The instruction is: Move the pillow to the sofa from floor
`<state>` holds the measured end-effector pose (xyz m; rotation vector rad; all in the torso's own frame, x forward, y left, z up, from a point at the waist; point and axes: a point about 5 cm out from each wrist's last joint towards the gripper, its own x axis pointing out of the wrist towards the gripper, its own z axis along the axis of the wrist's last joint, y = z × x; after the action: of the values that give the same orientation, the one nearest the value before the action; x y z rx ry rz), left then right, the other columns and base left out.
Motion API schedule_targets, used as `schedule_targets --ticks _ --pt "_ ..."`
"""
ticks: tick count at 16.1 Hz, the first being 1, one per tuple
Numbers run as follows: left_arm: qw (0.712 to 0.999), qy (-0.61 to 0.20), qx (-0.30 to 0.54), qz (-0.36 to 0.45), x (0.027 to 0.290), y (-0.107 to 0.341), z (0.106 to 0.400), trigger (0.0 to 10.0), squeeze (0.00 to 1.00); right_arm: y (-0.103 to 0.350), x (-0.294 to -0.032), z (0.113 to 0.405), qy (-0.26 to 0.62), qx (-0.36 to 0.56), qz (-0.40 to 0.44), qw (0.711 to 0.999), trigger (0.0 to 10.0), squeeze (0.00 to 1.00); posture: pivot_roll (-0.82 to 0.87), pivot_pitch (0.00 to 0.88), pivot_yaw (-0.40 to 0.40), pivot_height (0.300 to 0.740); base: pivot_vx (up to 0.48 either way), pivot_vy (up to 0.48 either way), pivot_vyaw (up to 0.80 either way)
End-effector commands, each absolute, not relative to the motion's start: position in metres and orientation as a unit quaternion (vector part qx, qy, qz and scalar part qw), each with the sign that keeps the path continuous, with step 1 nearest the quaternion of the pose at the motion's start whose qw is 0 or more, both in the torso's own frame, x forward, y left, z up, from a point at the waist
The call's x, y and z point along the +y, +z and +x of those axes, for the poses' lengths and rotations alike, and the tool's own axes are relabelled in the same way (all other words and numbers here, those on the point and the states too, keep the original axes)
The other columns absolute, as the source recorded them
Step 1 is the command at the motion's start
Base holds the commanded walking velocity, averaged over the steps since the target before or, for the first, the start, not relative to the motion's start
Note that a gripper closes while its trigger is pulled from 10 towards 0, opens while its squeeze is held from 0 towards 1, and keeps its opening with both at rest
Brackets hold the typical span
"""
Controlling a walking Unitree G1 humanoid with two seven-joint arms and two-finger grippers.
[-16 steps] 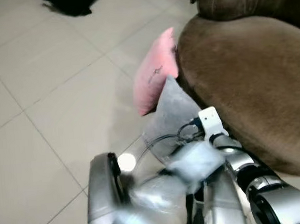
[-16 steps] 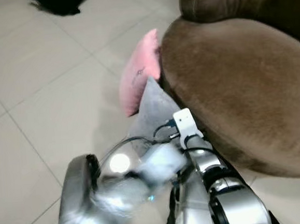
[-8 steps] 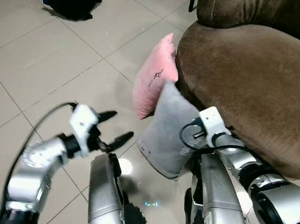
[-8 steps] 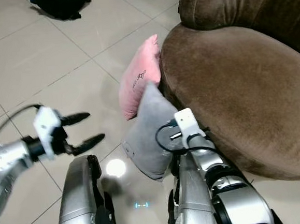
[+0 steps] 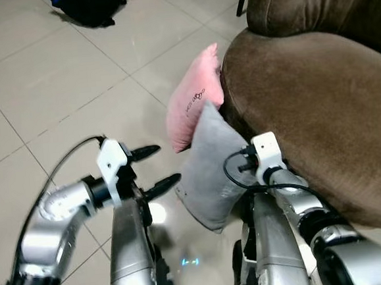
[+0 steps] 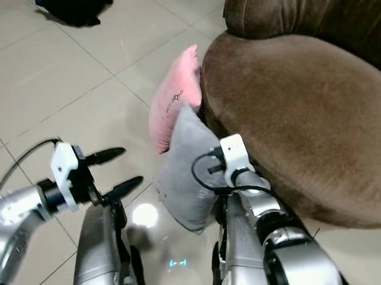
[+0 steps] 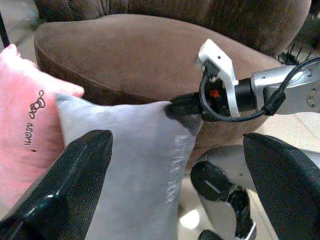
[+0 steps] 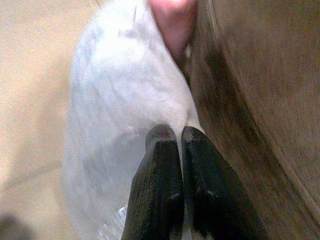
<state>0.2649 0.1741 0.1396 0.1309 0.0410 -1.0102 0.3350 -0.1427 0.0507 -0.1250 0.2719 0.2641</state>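
Glossy pale floor tiles (image 5: 53, 80) carry the soft grey pillow (image 5: 213, 174), pinched by the right gripper (image 8: 172, 137) against the velvety brown sofa (image 5: 313, 106); the left gripper (image 5: 154, 166), spread, has edged closer.

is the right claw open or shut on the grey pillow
Shut: the right claw has its two fingers pressed together, pinching the grey pillow at its edge.

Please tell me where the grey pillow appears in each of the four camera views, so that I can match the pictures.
Left eye view: grey pillow low centre.
Right eye view: low centre.
Left wrist view: lower middle.
Right wrist view: left and centre.
Shared landmark: the pink pillow and brown sofa right beside it.
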Motion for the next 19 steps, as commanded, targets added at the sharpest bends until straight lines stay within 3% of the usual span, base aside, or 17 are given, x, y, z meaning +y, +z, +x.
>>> schedule_targets --ticks 1,4,6,8,10,12,13,14,15,16,17,19 --pt "0.872 -0.485 0.016 0.061 0.168 0.138 0.260 10.0 0.00 0.055 -0.145 0.333 0.131 0.109 -0.039 0.985 0.0 0.00 0.10 0.149 -0.067 0.518 0.000 0.000 0.00" --pt "0.883 -0.468 0.010 0.045 0.162 0.131 0.256 10.0 0.00 0.072 -0.138 0.324 0.153 0.054 0.005 0.987 0.0 0.00 0.06 0.104 -0.068 0.518 0.000 0.000 0.00" --pt "0.891 -0.452 -0.002 0.034 0.157 0.132 0.255 10.0 0.00 0.132 -0.142 0.321 0.157 -0.045 0.048 0.985 0.0 0.00 0.05 0.081 -0.067 0.518 0.000 0.000 0.00" --pt "0.900 -0.434 -0.018 0.025 0.154 0.139 0.256 10.0 0.00 0.178 -0.154 0.323 0.132 -0.111 0.029 0.985 0.0 0.00 0.04 0.075 -0.065 0.518 0.000 0.000 0.00" --pt "0.911 -0.409 -0.042 0.000 0.149 0.148 0.260 10.0 0.00 0.254 -0.183 0.327 0.066 -0.211 0.007 0.975 0.0 0.00 0.01 0.050 -0.061 0.518 0.000 0.000 0.00" --pt "0.910 -0.412 -0.045 -0.002 0.142 0.147 0.260 10.0 0.00 0.262 -0.191 0.327 0.049 -0.211 -0.046 0.975 0.0 0.00 0.01 0.043 -0.066 0.518 0.000 0.000 0.00" --pt "0.908 -0.417 -0.041 0.007 0.138 0.143 0.260 10.0 0.00 0.245 -0.194 0.327 0.033 -0.175 -0.065 0.982 10.0 0.00 0.01 0.052 -0.067 0.518 0.000 0.000 0.00" --pt "0.905 -0.423 -0.034 0.025 0.134 0.139 0.260 10.0 0.00 0.220 -0.197 0.328 0.020 -0.127 -0.060 0.990 10.0 0.00 0.01 0.052 -0.067 0.518 0.000 0.000 0.00" --pt "0.905 -0.424 -0.028 0.034 0.134 0.138 0.260 10.0 0.00 0.193 -0.199 0.329 0.013 -0.066 -0.032 0.997 10.0 0.20 0.01 0.064 -0.057 0.518 0.000 0.000 0.00" --pt "0.908 -0.418 -0.024 0.034 0.135 0.139 0.261 10.0 0.00 0.169 -0.199 0.327 0.005 -0.017 -0.001 1.000 10.0 0.78 0.02 0.071 -0.052 0.518 0.000 0.000 0.00" --pt "0.911 -0.410 -0.017 0.037 0.139 0.138 0.263 10.0 0.00 0.135 -0.201 0.323 -0.022 0.036 0.028 0.999 10.0 1.00 0.03 0.083 -0.046 0.518 0.000 0.000 0.00" --pt "0.905 -0.424 -0.010 0.025 0.143 0.138 0.263 10.0 0.00 0.096 -0.194 0.315 -0.020 0.091 0.061 0.994 10.0 1.00 0.05 0.101 -0.040 0.518 0.000 0.000 0.00"
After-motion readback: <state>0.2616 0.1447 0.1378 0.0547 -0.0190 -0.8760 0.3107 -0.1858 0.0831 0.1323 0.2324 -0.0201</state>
